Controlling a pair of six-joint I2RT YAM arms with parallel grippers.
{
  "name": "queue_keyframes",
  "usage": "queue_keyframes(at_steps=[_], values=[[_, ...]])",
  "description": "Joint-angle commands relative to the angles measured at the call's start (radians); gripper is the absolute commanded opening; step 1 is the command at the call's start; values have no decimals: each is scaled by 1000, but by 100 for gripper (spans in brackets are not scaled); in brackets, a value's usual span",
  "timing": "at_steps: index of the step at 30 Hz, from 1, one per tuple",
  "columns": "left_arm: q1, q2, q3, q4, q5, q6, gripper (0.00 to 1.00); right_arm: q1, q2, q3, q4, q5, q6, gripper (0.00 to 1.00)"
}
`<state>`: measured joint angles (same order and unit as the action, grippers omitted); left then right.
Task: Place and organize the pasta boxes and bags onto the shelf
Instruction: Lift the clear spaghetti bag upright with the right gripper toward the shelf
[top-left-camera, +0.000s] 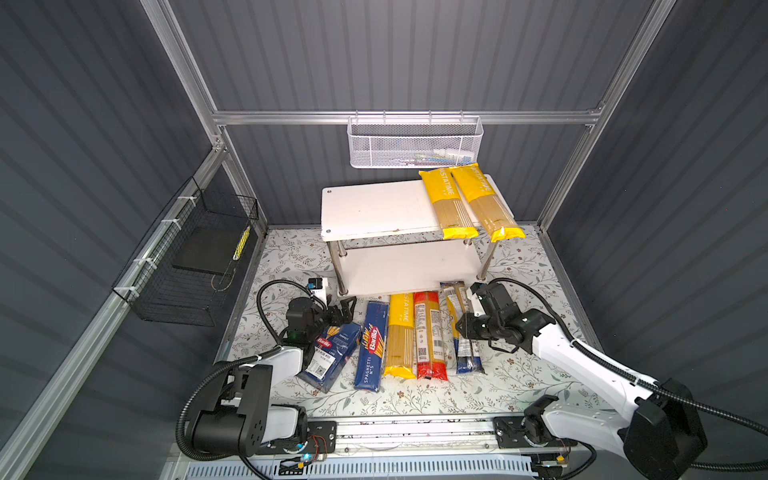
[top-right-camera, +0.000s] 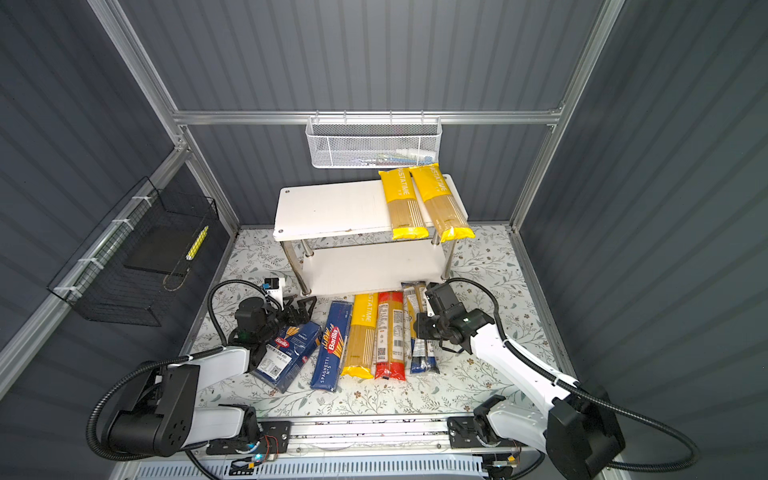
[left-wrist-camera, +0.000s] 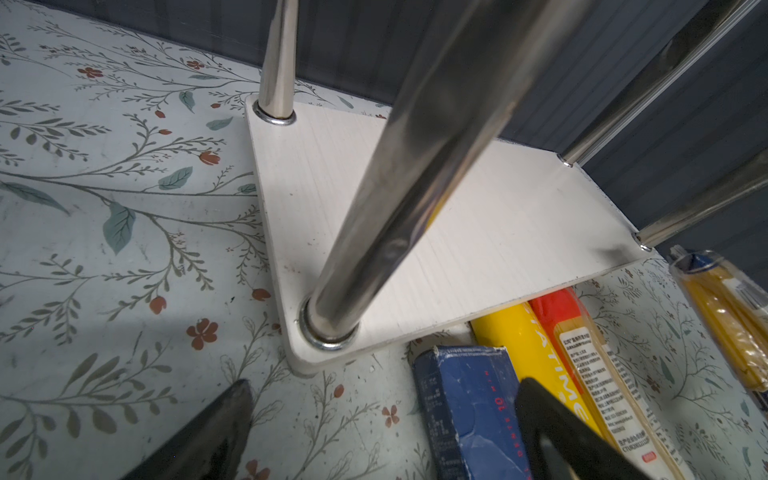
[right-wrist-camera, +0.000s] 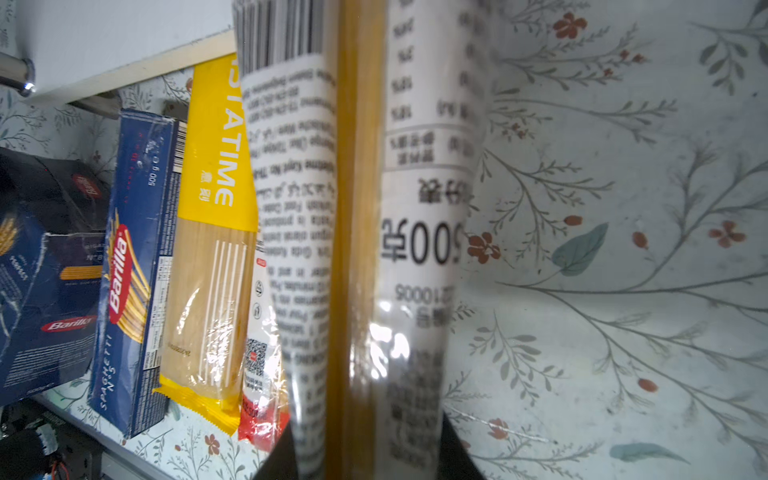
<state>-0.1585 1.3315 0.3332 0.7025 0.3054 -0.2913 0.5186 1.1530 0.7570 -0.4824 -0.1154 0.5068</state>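
Where both top views look down on the flowered counter, the shelf stands at the back. On the right end of its top board lie a yellow PASTATIME bag and a second PASTATIME bag, side by side, their near ends overhanging the front edge. The lower board is bare. In front of the shelf, a row lies on the counter: the wide Barilla box, the SPAGHETTI N.5 box, a third PASTATIME bag, the red-ended bag and the dark-blue-ended bag. The left jaws hover near the shelf's front left post, just past the wide box's far end. The right jaws sit over the middle of the dark-blue-ended bag.

In the left wrist view, the two dark fingers stand apart with counter and the end of the SPAGHETTI N.5 box between them, so the left jaws are released. The chrome post rises from the lower board. The far ends of the third PASTATIME bag and the red-ended bag reach under that board's front edge.

In the right wrist view, the dark-blue-ended bag fills the middle, white labels facing the lens. Dark fingers press it from both sides, so the right jaws are grasping it.
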Motion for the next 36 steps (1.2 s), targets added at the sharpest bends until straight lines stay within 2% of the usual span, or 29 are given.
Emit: queue_keyframes(at_steps=[1,12,19,24,29,36], values=[[-20,19,-12,-98,32,-17,99,4,-27,69,58,-58,-22,25],[-21,20,-13,-98,32,-18,99,35,-91,122,89,-196,-73,24],[-21,29,-7,-104,32,-17,99,124,-109,140,157,-201,-89,24],[-21,28,-7,-103,32,-17,99,150,-110,164,218,-254,-71,23],[-23,27,-8,-103,32,-15,99,184,-107,203,233,-234,-110,24],[-23,28,-6,-105,31,-17,99,202,-73,269,257,-264,-142,25]])
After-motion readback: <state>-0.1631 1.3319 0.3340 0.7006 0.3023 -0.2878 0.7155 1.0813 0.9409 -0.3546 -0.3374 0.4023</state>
